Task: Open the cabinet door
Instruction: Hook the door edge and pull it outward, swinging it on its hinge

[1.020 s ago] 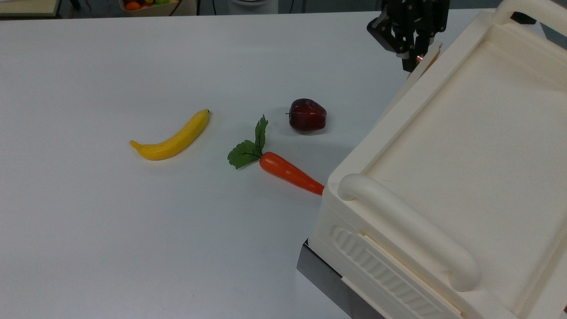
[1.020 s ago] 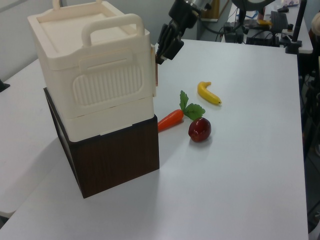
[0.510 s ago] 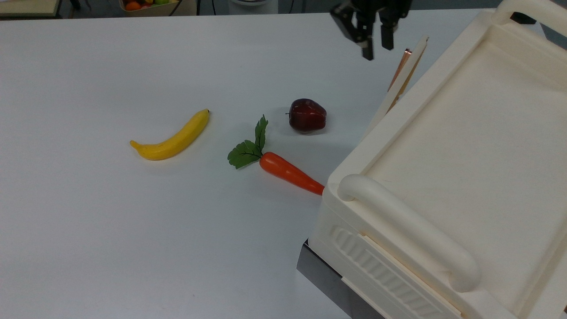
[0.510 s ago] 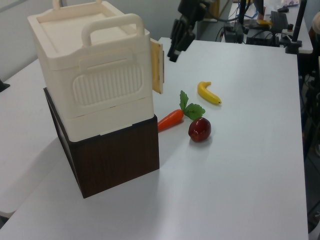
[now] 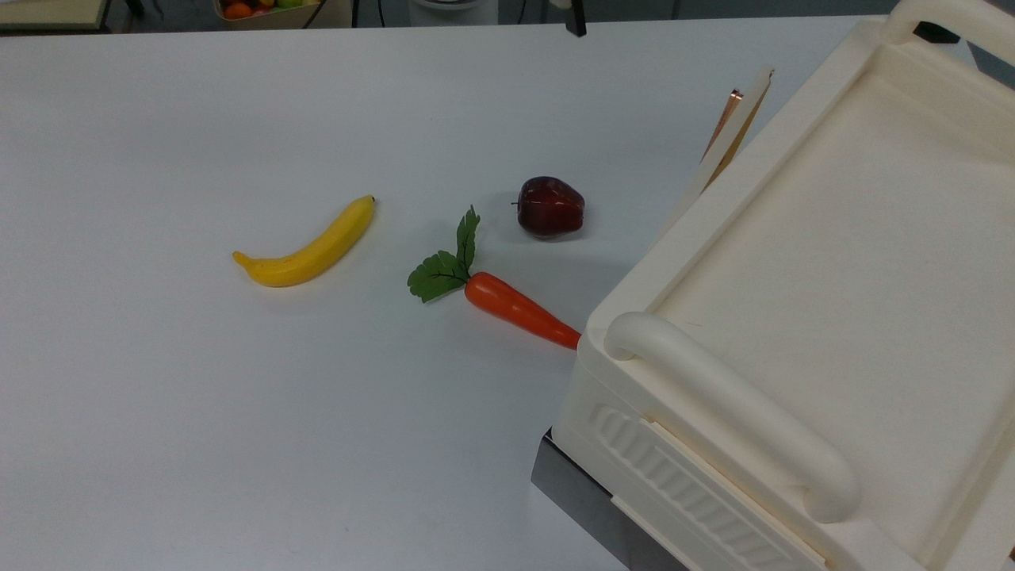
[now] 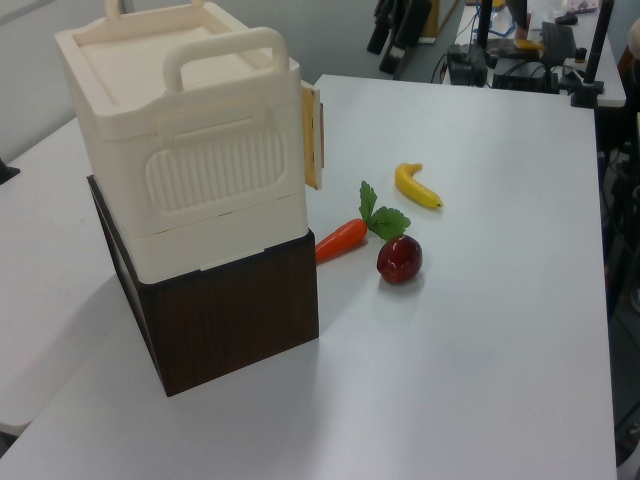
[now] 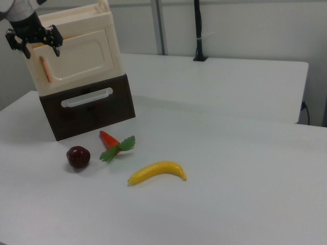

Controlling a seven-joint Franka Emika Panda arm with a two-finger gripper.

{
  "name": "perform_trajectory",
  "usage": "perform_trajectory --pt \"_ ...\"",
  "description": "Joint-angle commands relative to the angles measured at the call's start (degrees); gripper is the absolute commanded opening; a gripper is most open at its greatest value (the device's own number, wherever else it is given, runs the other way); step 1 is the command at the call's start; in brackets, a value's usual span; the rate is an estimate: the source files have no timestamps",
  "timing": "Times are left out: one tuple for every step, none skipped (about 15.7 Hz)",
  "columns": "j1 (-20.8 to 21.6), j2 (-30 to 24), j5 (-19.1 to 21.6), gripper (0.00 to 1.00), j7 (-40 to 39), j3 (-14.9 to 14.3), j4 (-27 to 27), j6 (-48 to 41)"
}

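Cream cabinet door (image 6: pixel 312 136) ajar; hand (image 7: pixel 34 45) open, apart, above it.

— What do you see around the set-up?
— You have a broad white table (image 7: pixel 240 153) under even light, a pale wall (image 7: pixel 245 25) with a black upright pole (image 7: pixel 197 30), and a second white tabletop (image 7: pixel 219 81) behind.

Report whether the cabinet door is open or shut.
Slightly open: the cabinet door stands angled off the cabinet, a gap behind its handle edge.
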Motion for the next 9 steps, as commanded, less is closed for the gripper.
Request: perform_trajectory --pt "0.7 0.1 1.3 1.0 -0.6 0.7 0.6 0.9" --pt "1.6 0.2 1.4 1.0 -0.4 0.9 0.8 3.3" --pt "2.9 0.4 1.5 1.0 -0.4 0.9 0.7 5.7" --pt "3.8 0.6 1.5 1.0 -0.3 0.9 0.7 7.5" --pt "4.3 0.8 1.6 1.0 0.0 0.9 0.5 9.5" --pt "5.1 1.5 1.9 1.0 0.0 1.0 0.5 11.4" --pt "5.9 2.0 2.2 1.0 0.0 1.0 0.5 13.2" --pt "6.5 2.7 2.2 1.0 0.0 1.0 0.4 15.6" --pt "7.4 3.7 2.3 1.0 0.0 1.0 0.4 17.8"
